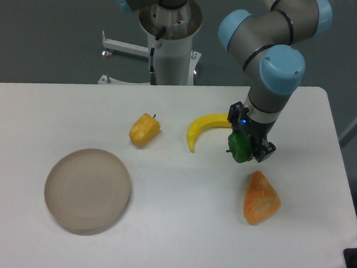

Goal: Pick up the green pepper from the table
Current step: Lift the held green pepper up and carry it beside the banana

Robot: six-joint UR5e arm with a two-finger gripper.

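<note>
The claw (249,148) grips the green pepper (239,147) right of the banana (206,127), seemingly just above the bench (178,232) for lifting.

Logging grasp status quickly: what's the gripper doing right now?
Gripper: closed on the green pepper; whether it's off the table cannot be told.

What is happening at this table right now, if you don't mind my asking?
The UR5e arm's gripper is closed around the green pepper, beside the banana; whether it has left the table is unclear. A yellow pepper, an orange wedge-shaped item and a beige plate lie untouched.
</note>
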